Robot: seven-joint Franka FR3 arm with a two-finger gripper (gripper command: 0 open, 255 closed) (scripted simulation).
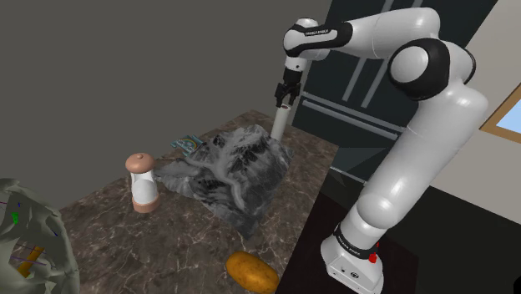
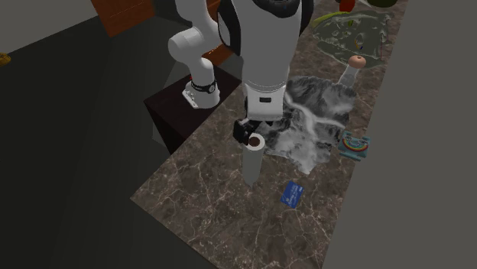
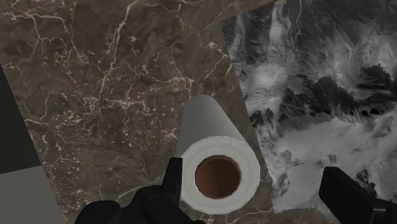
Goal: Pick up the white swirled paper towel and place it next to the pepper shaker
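Observation:
A white paper towel roll (image 3: 210, 137) with a brown core stands upright on the dark marble counter (image 3: 95, 76). My gripper (image 3: 254, 184) hangs open just above its top. One finger (image 3: 172, 184) is right against the roll's side and the other stands well off it. In the shoulder view the gripper (image 1: 285, 98) sits over the roll (image 1: 280, 124) at the counter's far end. The pepper shaker (image 1: 142, 184), white with a pinkish-brown cap, stands at the shoulder view's left, across a crumpled grey mass from the roll. The second exterior view shows the roll (image 2: 254, 162), gripper (image 2: 248, 136) and shaker (image 2: 352, 70).
A large crumpled grey-and-white mass (image 1: 225, 167) lies between roll and shaker. An orange-brown lump (image 1: 252, 271) sits near the counter's front edge. A blue card (image 2: 291, 193) and a small colourful item (image 2: 355, 144) lie nearby. A grey-green bowl (image 1: 25, 242) stands at the left end. Dark cabinet (image 1: 376, 83) behind.

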